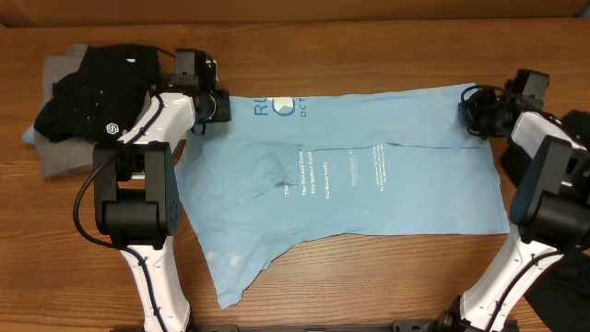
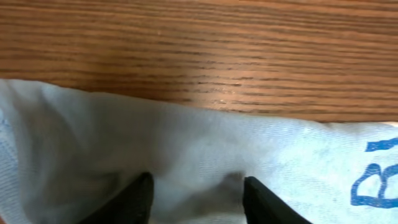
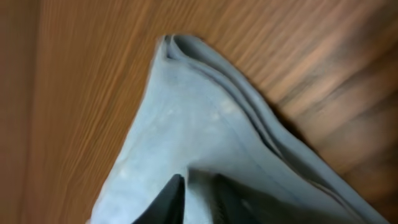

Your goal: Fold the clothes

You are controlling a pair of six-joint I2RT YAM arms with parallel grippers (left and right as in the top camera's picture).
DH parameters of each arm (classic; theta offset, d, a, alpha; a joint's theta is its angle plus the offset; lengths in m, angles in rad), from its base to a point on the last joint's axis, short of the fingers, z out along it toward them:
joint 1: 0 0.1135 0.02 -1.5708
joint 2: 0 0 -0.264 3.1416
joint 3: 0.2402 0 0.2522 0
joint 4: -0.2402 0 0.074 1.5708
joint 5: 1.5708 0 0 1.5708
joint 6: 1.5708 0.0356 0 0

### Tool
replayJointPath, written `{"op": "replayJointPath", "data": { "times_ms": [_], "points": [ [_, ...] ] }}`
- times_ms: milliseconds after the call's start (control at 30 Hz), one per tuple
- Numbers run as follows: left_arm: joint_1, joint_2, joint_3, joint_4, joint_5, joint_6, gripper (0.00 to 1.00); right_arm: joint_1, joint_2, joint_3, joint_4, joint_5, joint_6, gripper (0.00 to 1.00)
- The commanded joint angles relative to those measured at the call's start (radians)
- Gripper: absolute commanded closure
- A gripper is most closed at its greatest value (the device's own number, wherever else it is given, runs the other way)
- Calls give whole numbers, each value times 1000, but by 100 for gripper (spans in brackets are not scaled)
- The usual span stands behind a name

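Overhead view: T-shirt point(image 1: 369, 175) flat on counter point(image 1: 369, 286), apparently doubled once; further folds outstanding. Pile point(image 1: 83, 111) far left. Left tool point(image 2: 196, 194) released; right tool point(image 3: 198, 199) narrow at hem, grip undetermined.

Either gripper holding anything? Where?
Left gripper: nothing, jaws apart over an edge of the T-shirt. Right gripper: nearly shut at its folded corner; grip cannot be told.
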Motion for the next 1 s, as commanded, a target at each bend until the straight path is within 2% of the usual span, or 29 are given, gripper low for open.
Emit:
{"op": "replayJointPath", "data": {
  "times_ms": [0,100,167,333,467,700,967],
  "points": [
    [6,10,36,-39,14,-24,34,-5,-8,20,-45,-125,-109,77],
    [17,1,154,-153,13,-11,31,-5,-116,33,-124,-128,-188,74],
    [27,-16,263,-272,13,15,36,-5,-200,33,-175,-127,-220,72],
    [42,-79,528,-576,13,103,55,-5,-431,33,-302,-116,-250,70],
    [41,-158,680,-749,12,119,57,-5,-605,32,-393,-116,-258,68],
    [41,-324,711,-935,-19,120,60,-5,-844,32,-513,-93,-261,67],
    [40,-417,711,-1203,-53,119,68,-5,-1004,32,-630,-93,-269,66]
  ]
}}
